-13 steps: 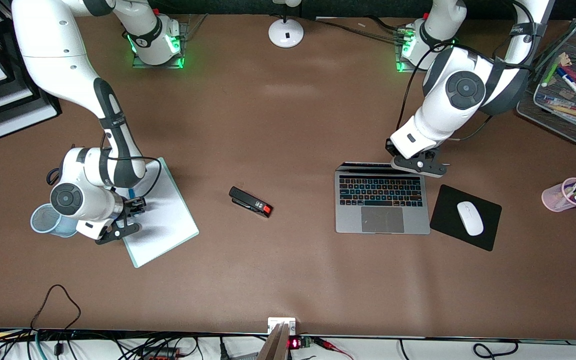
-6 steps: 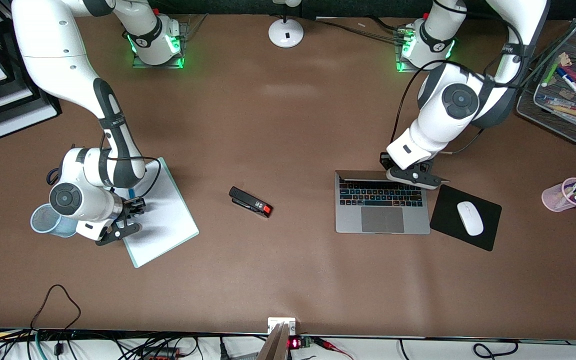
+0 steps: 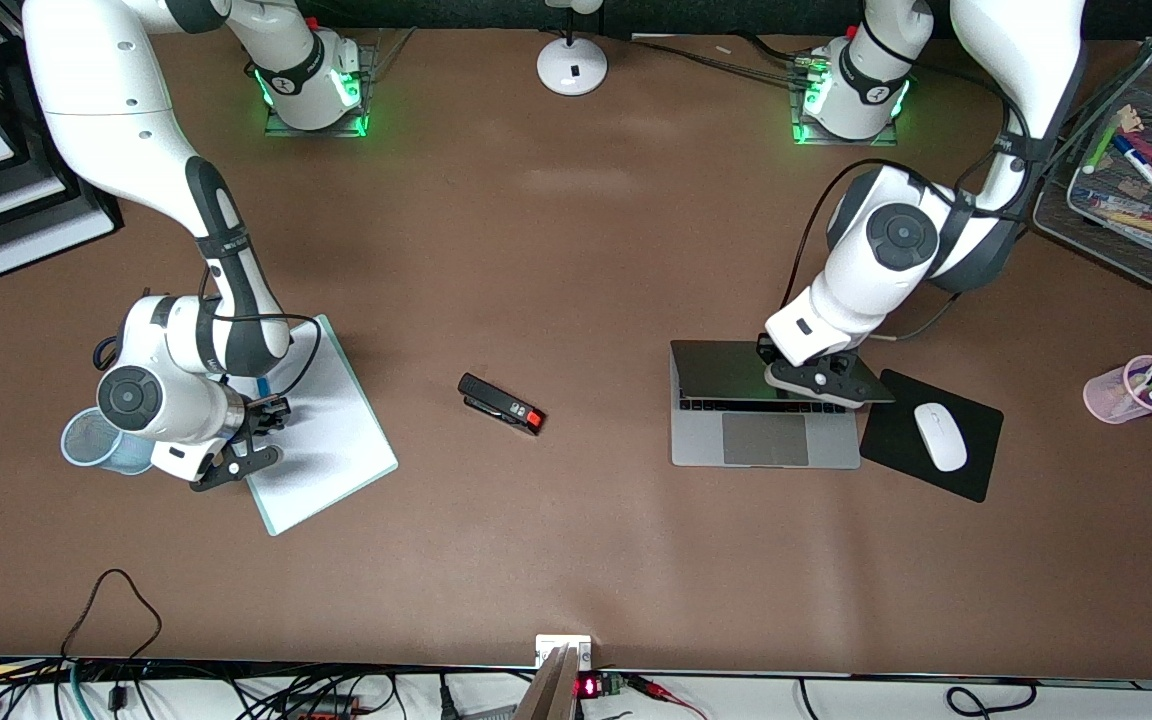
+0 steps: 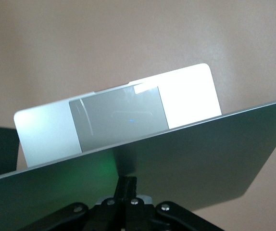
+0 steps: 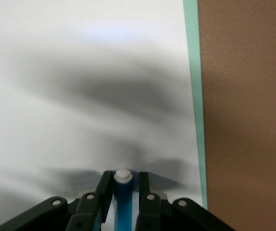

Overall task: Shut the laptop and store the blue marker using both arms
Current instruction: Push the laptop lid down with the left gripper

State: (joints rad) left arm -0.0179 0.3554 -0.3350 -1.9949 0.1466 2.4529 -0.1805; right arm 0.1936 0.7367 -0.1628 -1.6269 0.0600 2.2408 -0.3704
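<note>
Presently, the laptop (image 3: pixel 764 415) lid is pressed half down by the left gripper's (image 3: pixel 816 378) pressed-together fingers, while the right gripper is closing around the blue marker (image 5: pixel 121 202) on the clipboard (image 3: pixel 331 440), for storing.

**Brown table and what sits on it**

You have a brown table (image 3: pixel 576 250) carrying these items:
- Laptop (image 3: pixel 764 440), toward the left arm's end, lid partly lowered.
- Black mouse pad (image 3: pixel 896 440) just beside the laptop, white mouse (image 3: pixel 939 436) on it.
- Pink cup (image 3: pixel 1126 395) of pens, nearer the table's end.
- Wire tray (image 3: pixel 1106 225) of markers, farther from the camera.
- Black stapler (image 3: pixel 501 403), mid-table.
- Clipboard (image 3: pixel 331 440) with white paper, toward the right arm's end.
- Blue mesh cup (image 3: pixel 86 440) beside the clipboard.
- White round lamp base (image 3: pixel 572 66) between the arm bases.
</note>
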